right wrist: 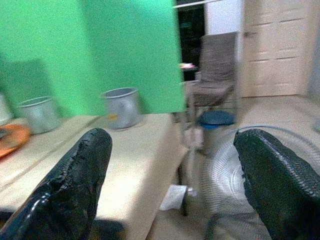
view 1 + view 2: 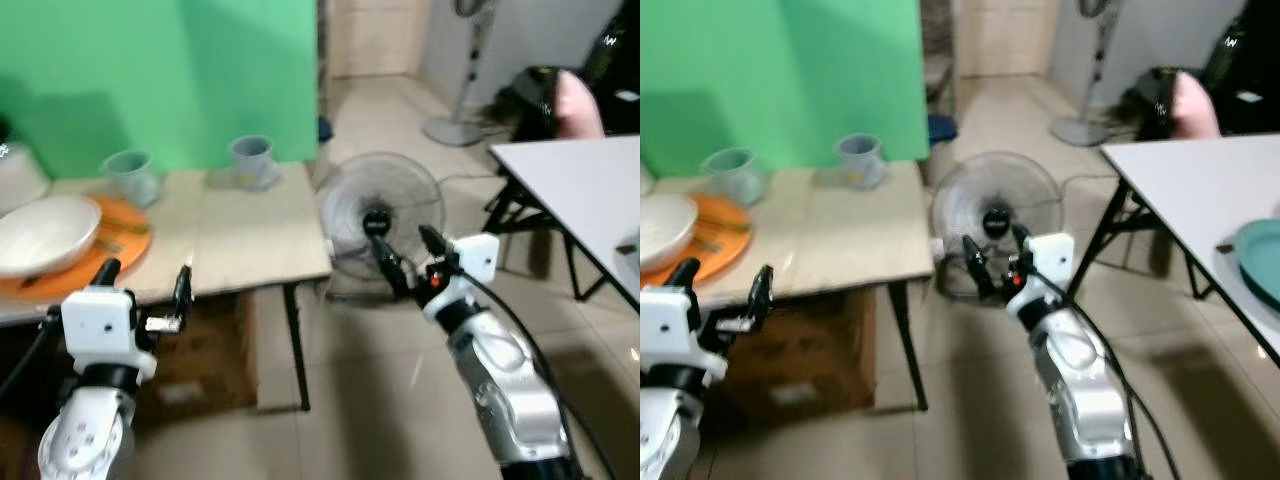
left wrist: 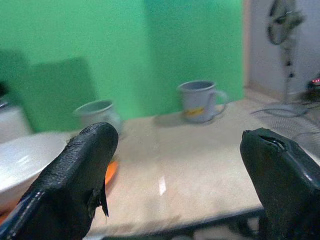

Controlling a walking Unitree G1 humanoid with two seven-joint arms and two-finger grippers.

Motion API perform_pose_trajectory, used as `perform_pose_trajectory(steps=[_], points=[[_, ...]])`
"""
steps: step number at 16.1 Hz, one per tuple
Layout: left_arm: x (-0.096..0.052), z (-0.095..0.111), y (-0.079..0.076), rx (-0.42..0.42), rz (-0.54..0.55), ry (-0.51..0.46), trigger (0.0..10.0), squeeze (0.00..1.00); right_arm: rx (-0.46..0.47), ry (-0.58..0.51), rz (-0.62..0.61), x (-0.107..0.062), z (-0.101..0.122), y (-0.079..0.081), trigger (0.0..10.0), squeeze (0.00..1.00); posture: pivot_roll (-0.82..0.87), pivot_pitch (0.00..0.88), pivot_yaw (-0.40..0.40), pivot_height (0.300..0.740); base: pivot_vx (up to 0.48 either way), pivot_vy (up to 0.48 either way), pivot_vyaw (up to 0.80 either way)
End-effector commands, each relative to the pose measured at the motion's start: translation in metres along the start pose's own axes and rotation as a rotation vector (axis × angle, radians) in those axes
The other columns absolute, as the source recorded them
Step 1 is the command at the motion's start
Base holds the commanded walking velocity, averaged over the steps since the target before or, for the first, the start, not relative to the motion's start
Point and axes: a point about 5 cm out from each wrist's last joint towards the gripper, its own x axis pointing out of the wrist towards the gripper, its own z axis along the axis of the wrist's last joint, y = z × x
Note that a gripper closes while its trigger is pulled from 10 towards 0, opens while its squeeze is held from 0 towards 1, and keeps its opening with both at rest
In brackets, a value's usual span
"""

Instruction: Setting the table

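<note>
A white bowl (image 2: 40,235) rests on an orange plate (image 2: 120,248) at the left end of a beige table (image 2: 250,245). Two grey-blue mugs (image 2: 130,176) (image 2: 254,160) stand at the table's back, in front of a green wall. My left gripper (image 2: 145,281) hovers open at the table's front edge, just right of the plate, with nothing between its fingers. My right gripper (image 2: 405,255) is open and empty too, held over the floor to the right of the table, in front of a floor fan. A teal plate (image 2: 1262,255) lies on a white table (image 2: 1200,190) at the right.
A floor fan (image 2: 380,215) sits on the tiled floor between the two tables. A cardboard box (image 2: 200,360) is under the beige table. A standing fan (image 2: 462,70) and a dark chair with a pink thing (image 2: 560,100) are behind the white table.
</note>
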Motion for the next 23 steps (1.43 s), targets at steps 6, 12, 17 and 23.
perform_pose_trajectory(steps=[6, 12, 17, 23], points=[[0.002, 0.001, -0.005, -0.019, -0.020, -0.002, 10.0, 0.00, -0.064, -0.001, 0.021, 0.007, 0.003, -0.003, 10.0, 0.00, -0.05, 0.000, 0.047, 0.740, 0.373, 0.000, 0.00], [0.003, 0.001, -0.009, -0.007, -0.058, 0.001, 10.0, 0.00, -0.059, 0.006, 0.044, 0.011, 0.002, 0.001, 10.0, 0.00, -0.05, 0.000, 0.044, 0.740, 0.372, 0.000, 0.48], [0.005, 0.000, -0.013, 0.015, -0.134, 0.023, 10.0, 0.00, -0.030, 0.015, 0.018, 0.012, 0.003, -0.004, 10.0, 0.00, -0.05, 0.000, 0.046, 0.740, 0.362, 0.000, 0.00], [-0.001, 0.002, -0.038, -0.064, -0.434, 0.066, 10.0, 0.00, 0.015, 0.024, 0.221, 0.026, 0.002, 0.010, 10.0, 1.00, -0.06, 0.000, 0.049, 0.740, 0.000, 0.000, 0.00]])
